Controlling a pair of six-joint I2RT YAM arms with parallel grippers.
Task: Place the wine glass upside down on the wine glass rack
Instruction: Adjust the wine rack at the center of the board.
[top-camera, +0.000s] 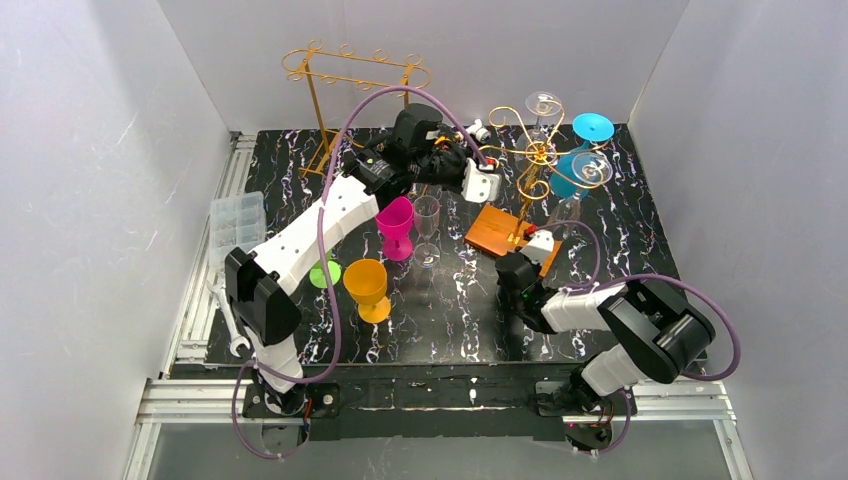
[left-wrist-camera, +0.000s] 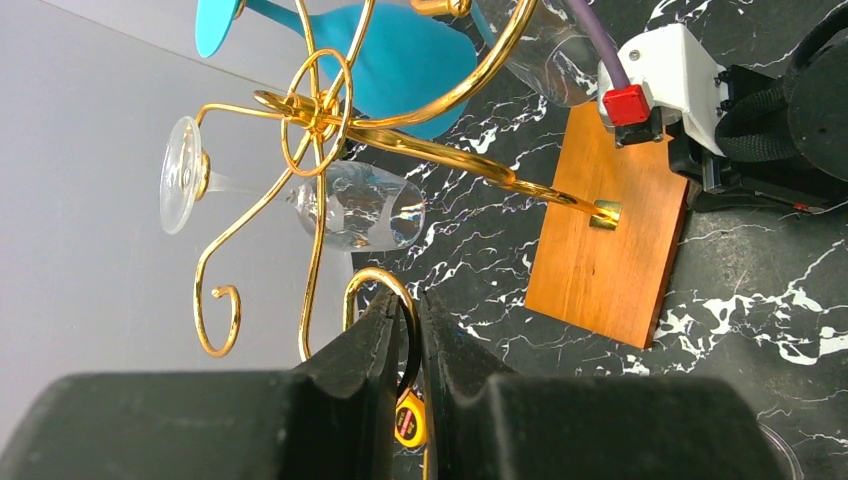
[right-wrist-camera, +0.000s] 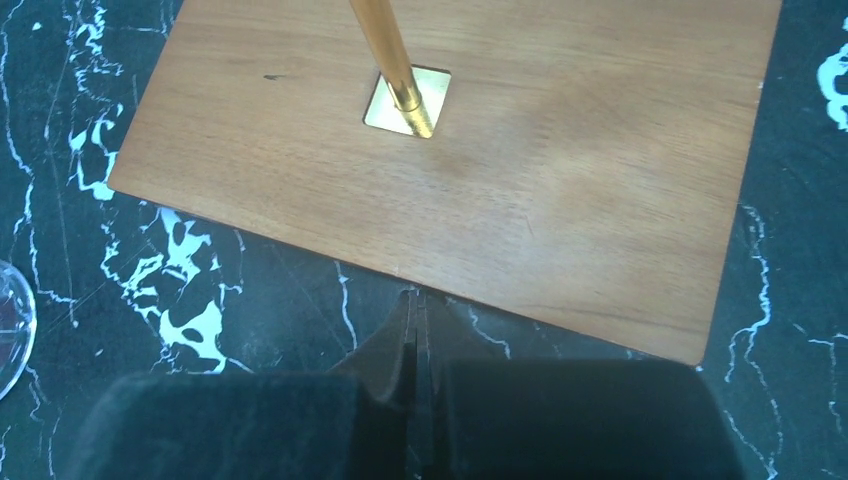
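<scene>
Your desk is a black slab veined in white. Plain white walls box it in on three sides, and aluminium rails run along its left and near edges.

The wine glass rack stands toward the far right on its wooden base. A clear wine glass hangs from it bowl down, with its foot caught in a gold arm. A teal glass and a second clear glass hang from it as well.

Your left hand is clamped on one of the rack's gold curls. Its fingers are nearly together, with the wire running between them. Your right hand has its fingers pressed together with nothing between them. The tips sit right at the near edge of the wooden base, low over the desk.

Near the middle of the desk a tall clear glass stands upright, just beside a magenta goblet. An orange goblet stands nearer to you. A second gold rack stands at the back wall, and a clear plastic box rests on the left rail.
</scene>
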